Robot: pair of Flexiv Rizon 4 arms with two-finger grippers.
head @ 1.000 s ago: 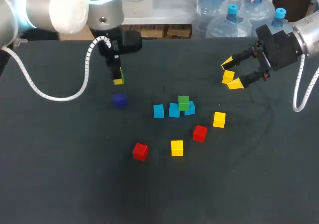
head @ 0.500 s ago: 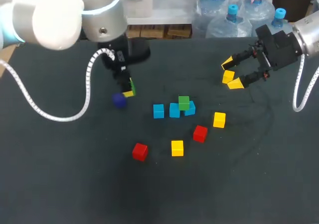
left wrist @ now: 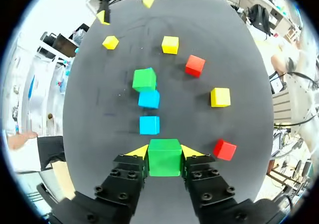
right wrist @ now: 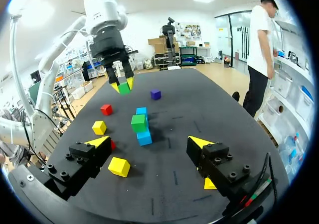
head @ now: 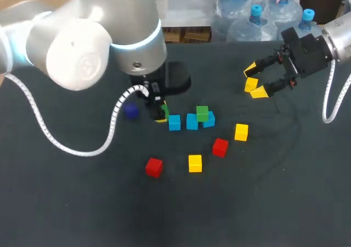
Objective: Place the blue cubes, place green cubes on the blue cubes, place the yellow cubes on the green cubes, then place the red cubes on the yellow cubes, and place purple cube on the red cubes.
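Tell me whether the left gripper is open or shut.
Shut on a green cube: both yellow tips of the left gripper press its opposite sides.

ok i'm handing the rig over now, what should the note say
Left hand shut on a small green cube at the end of the row of three blue cubes.
Right hand open and empty, off to the side.
Done: blue row laid, one green cube on it.
Left: place the held green, then three yellow cubes, two red cubes, one purple cube, all loose.

left end effector | ahead: blue cubes in line, stacked green cube atop farthest | sides: red and yellow cubes
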